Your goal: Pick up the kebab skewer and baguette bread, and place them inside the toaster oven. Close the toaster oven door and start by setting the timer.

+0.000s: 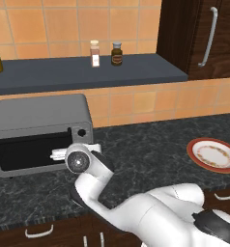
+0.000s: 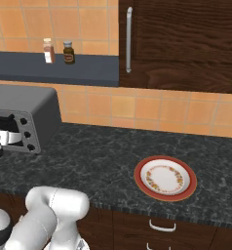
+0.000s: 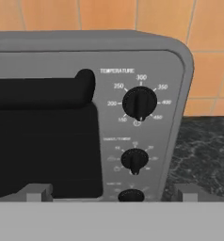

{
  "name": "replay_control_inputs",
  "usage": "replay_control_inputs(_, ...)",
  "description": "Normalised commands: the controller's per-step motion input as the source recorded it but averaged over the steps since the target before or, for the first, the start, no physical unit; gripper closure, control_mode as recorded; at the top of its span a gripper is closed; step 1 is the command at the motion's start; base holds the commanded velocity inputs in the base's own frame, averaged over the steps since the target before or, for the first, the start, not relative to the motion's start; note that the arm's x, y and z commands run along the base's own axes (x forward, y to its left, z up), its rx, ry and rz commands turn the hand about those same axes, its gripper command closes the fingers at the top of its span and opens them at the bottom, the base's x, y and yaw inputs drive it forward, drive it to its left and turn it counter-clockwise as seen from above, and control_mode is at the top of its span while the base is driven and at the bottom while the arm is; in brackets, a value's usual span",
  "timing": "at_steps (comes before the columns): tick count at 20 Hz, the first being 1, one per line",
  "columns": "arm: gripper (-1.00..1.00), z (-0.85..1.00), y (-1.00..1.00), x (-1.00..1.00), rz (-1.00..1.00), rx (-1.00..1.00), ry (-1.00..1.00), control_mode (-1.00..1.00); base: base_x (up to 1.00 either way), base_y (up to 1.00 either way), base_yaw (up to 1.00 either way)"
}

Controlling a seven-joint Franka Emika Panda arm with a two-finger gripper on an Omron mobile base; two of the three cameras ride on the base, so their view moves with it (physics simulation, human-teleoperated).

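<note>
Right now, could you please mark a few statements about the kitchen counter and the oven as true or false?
1. The toaster oven stands on the dark counter. True.
2. The toaster oven door stands wide open. False: the dark glass door is shut against the front.
3. The plate carries a loaf of bread. False: nothing lies on the plate.
4. The hand faces the oven's knob panel with its fingers spread apart. True.
5. Two small bottles stand on the grey shelf above the counter. True.
6. The oven's knobs run down its left side. False: they run down the right panel.
</note>
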Motion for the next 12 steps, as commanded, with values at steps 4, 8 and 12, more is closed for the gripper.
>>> replay_control_inputs(4, -1.0, 0.0, -0.19, 0.15, 0.02, 0.0, -0.03, -1.0, 0.0, 0.0, 0.0)
replay_control_inputs(8, -1.0, -0.01, -0.18, 0.1, 0.08, 0.0, -0.11, -1.0, 0.0, 0.0, 0.0)
replay_control_inputs(12, -1.0, -0.07, -0.09, 0.26, 0.08, 0.01, -0.03, -1.0, 0.0, 0.0, 0.0)
